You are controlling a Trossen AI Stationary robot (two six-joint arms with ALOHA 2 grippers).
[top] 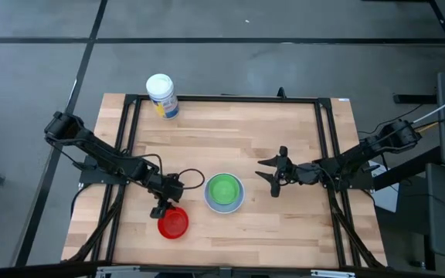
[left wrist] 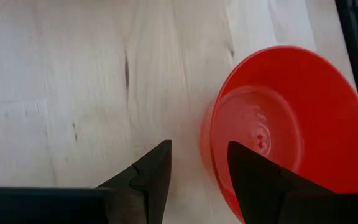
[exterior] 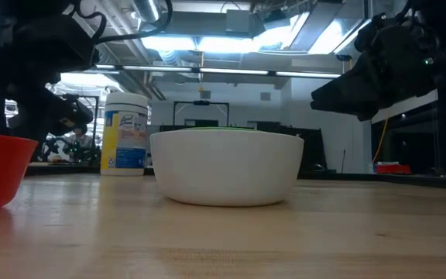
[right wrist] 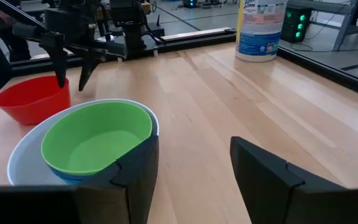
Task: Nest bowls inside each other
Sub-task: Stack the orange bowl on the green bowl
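A red bowl [top: 173, 223] rests on its base near the table's front left. My left gripper [left wrist: 199, 149] hovers open at the bowl's far rim, pointing steeply down. One finger [left wrist: 253, 180] is over the bowl's inside and the other [left wrist: 151, 174] is outside it over bare wood. No touch shows. A white bowl [top: 224, 193] stands mid-table with a green bowl [right wrist: 95, 140] nested in it, and a blue rim [right wrist: 73, 176] shows under the green. My right gripper [top: 273, 176] is open, just right of the white bowl and raised off the table.
A white-lidded canister [top: 162, 96] with a blue-yellow label stands at the table's far left. Black rails [top: 327, 154] run along the left, right and far sides of the table. Bare wood [top: 230, 135] lies between the canister and the bowls.
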